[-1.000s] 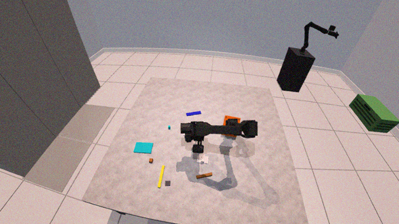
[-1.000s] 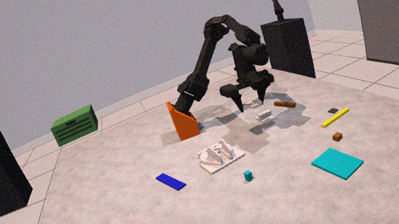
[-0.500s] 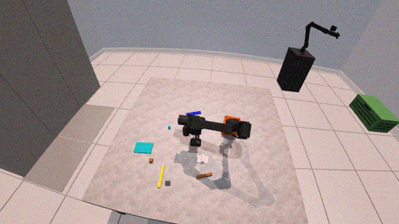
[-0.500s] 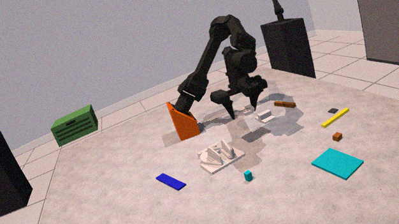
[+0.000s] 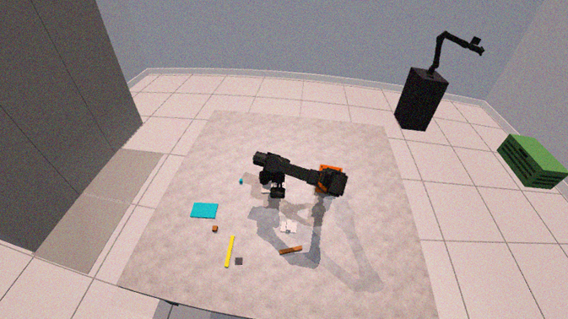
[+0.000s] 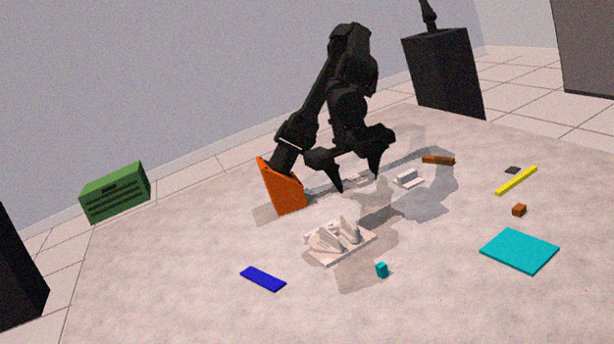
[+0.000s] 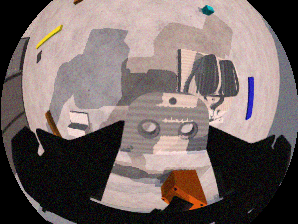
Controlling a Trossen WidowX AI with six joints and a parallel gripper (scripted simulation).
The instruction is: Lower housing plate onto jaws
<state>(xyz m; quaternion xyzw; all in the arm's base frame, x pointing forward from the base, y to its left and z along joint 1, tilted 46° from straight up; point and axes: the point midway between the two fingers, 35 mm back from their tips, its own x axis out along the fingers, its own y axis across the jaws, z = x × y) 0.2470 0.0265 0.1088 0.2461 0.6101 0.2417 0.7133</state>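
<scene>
My gripper [image 6: 357, 185] [image 7: 165, 127] is shut on the pale housing plate [image 6: 358, 179] [image 7: 167, 111], held by opposite edges, above the table. In the wrist view the plate shows two large holes and one small one. The white base [image 6: 330, 260] rests on the table, nearer the exterior camera than my fingers. Two jaws stand on it, one jaw [image 6: 324, 242] [image 7: 207, 74] beside the other jaw [image 6: 350, 232] [image 7: 229, 78]. The plate is off to the side of the base and higher, not touching it. The stubs cannot be made out clearly.
A small white stepped block [image 5: 287, 226] [image 6: 407, 178] lies beyond the gripper, near an orange-brown bar [image 5: 290, 249] [image 6: 438, 159]. Near the base are a blue bar [image 6: 263, 279] [image 7: 250, 98] and a teal cube [image 6: 381, 269] [image 7: 208, 10]. A cyan panel [image 5: 204, 210] [image 6: 520, 251] and yellow bar [image 5: 229, 251] [image 6: 515, 180] lie farther off.
</scene>
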